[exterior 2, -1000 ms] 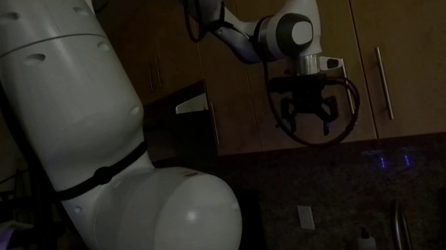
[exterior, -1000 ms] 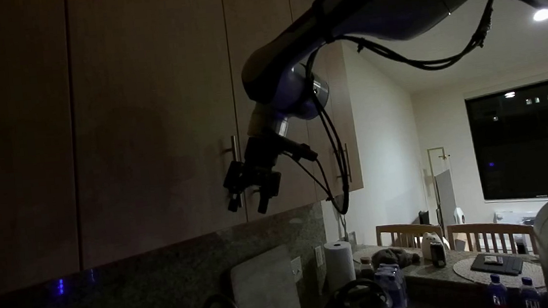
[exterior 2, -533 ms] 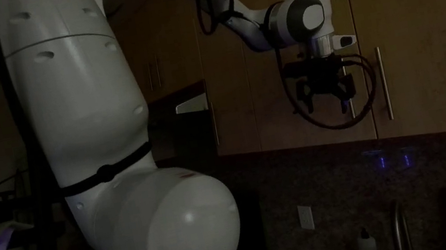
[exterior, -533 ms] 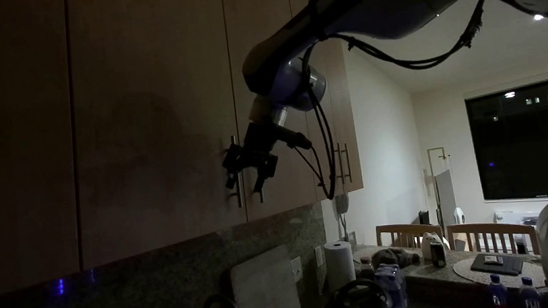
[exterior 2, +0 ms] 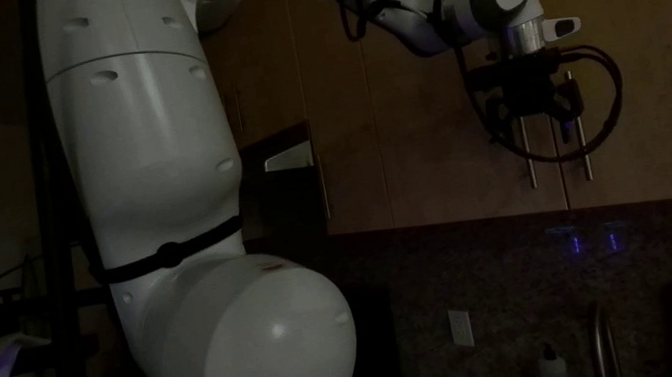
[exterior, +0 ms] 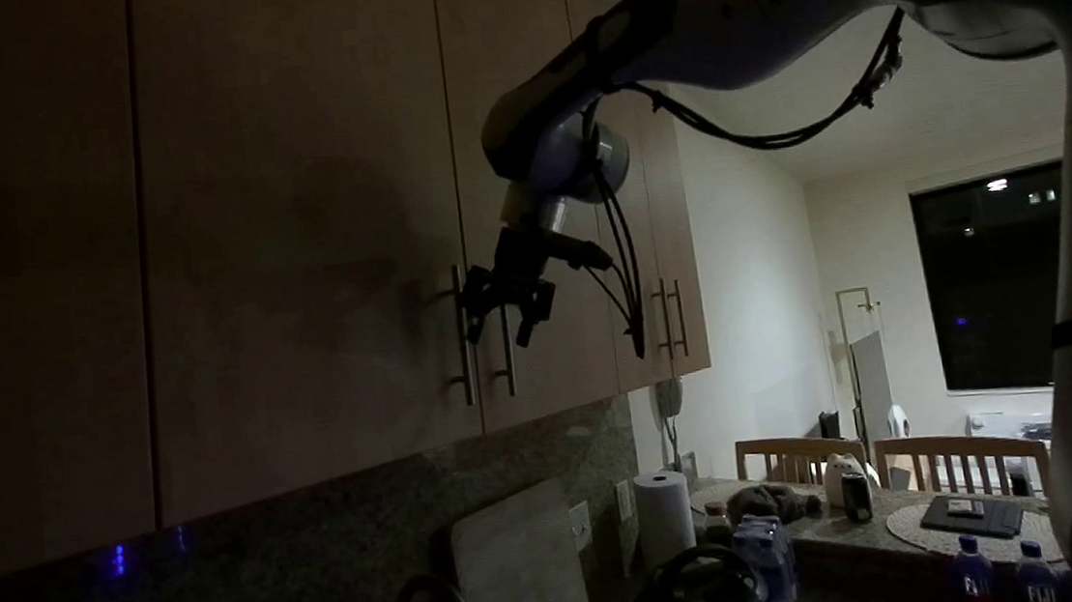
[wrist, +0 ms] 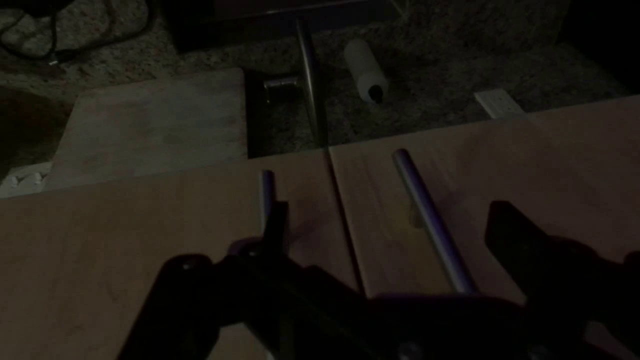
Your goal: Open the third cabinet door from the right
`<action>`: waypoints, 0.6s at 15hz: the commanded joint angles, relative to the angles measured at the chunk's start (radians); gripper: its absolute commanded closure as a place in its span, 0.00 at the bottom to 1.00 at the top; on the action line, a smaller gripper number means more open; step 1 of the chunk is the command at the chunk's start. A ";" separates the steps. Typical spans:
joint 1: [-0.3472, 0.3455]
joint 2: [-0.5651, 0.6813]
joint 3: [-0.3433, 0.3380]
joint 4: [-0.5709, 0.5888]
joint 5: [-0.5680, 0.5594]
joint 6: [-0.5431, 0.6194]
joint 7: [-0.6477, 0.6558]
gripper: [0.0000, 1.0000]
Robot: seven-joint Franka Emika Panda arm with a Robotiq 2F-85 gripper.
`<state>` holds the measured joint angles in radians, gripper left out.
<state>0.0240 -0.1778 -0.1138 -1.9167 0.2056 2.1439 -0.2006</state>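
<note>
The third cabinet door from the right (exterior: 507, 61) (exterior 2: 653, 64) (wrist: 150, 225) lies flush with its neighbour in all views. Its vertical bar handle (exterior: 510, 366) (exterior 2: 585, 157) (wrist: 266, 192) sits near the lower left edge in both exterior views. My gripper (exterior: 500, 336) (exterior 2: 531, 137) (wrist: 390, 217) is open, fingers pointing down, in front of the seam. In the wrist view one fingertip (wrist: 276, 220) overlaps that handle and hides its lower part; contact cannot be told. The neighbouring door's handle (wrist: 432, 220) appears between the spread fingers, neither touching it visibly.
The wider neighbouring door (exterior: 296, 215) fills much of an exterior view. Below the cabinets are a faucet (wrist: 309, 75), a white bottle (wrist: 365, 70) and a leaning board (wrist: 155, 125). A black cable loop (exterior 2: 615, 97) hangs beside the gripper.
In both exterior views my gripper has moved up and to the right, from the neighbouring door to the seam between the two handles. It stays open; the doors have not moved.
</note>
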 commanded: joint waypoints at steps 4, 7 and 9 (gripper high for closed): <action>-0.102 0.073 -0.058 0.166 -0.145 -0.337 -0.157 0.00; -0.109 0.073 -0.080 0.194 -0.011 -0.429 -0.244 0.00; -0.100 0.044 -0.077 0.195 0.064 -0.527 -0.287 0.00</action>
<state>-0.0798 -0.1176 -0.1983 -1.7462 0.1781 1.7368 -0.4173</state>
